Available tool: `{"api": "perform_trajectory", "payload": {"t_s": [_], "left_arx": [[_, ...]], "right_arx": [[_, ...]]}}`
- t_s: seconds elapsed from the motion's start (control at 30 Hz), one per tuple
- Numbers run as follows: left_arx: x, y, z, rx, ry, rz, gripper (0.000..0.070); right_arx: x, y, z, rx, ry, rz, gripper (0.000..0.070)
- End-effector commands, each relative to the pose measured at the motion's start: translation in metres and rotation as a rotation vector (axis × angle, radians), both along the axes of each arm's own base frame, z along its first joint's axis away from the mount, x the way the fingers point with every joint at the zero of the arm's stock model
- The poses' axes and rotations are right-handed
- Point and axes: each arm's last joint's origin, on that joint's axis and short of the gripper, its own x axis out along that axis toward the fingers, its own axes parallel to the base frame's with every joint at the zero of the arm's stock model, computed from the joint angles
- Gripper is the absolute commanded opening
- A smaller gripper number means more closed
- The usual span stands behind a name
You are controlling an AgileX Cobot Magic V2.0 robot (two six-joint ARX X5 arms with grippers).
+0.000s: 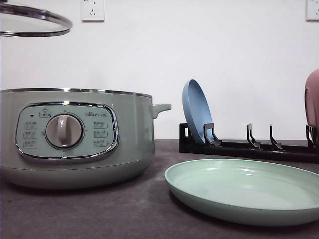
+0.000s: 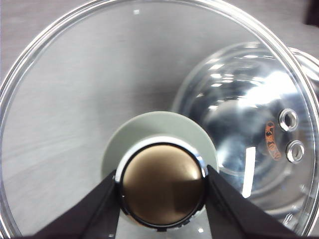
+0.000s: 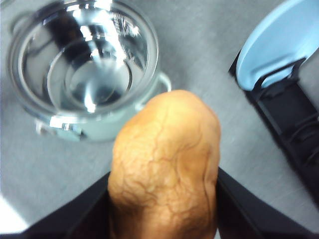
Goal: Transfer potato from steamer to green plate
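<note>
- Potato [image 3: 164, 164] sits clamped in your right pincer [image 3: 164, 219], a black finger pressed to each flank, so it hangs clear of the tabletop [image 3: 209, 59] rather than resting on anything.
- Beyond that pincer's tips lies the steamer [image 3: 89, 124], its shiny bowl [image 3: 84, 64] open and holding nothing that you can make out; the potato is out of it and up in the air.
- Off to one side of the right pincer, a blue plate [image 3: 279, 45] leans in a black rack [image 3: 289, 124]; that is not your target.
- Your left pincer [image 2: 162, 194] is closed on the knob [image 2: 162, 189] of the glass lid [image 2: 75, 99], holding the lid raised. By my reading it is kept aloft to leave the pot's mouth free for the other arm.
- Through the glass below that pincer you can see the steamer bowl [image 2: 249, 129], off-centre from the lid, so the lid is held aside rather than straight over the pot.
- From the front, the lid's rim [image 1: 35, 20] floats high above the steamer body [image 1: 75, 144], well apart from it.
- The green plate [image 1: 244, 189] lies flat just beside the steamer, with nothing on it, so the drop is not yet done.
- A pink plate [image 1: 312, 99] stands at the rack's far end [image 1: 259, 147]; leave it be.
</note>
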Motion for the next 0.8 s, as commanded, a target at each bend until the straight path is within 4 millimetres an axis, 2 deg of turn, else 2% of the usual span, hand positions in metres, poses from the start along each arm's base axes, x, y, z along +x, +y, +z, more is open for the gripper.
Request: {"api": "perform_trajectory", "payload": {"t_s": [0.0, 0.13, 0.27, 0.57, 0.77], "left_arx": [[-0.002, -0.003, 0.012, -0.005, -0.079, -0.021, 0.0], [-0.003, -0.011, 0.012, -0.006, -0.078, -0.055, 0.0], [-0.005, -0.02, 0.012, -0.008, -0.077, -0.094, 0.0], [-0.009, -0.038, 0.012, -0.011, -0.077, -0.17, 0.0], [-0.011, -0.045, 0.012, -0.012, -0.077, -0.2, 0.0]], "right_arx": [[-0.007, -0.002, -0.011, 0.013, -0.009, 0.026, 0.0194], [-0.017, -0.008, -0.042, 0.054, 0.018, 0.042, 0.0194], [-0.019, -0.008, -0.078, 0.073, 0.07, 0.047, 0.0194], [-0.006, 0.002, -0.157, 0.095, 0.146, 0.03, 0.0194], [0.003, 0.007, -0.199, 0.078, 0.191, -0.006, 0.0195]]}}
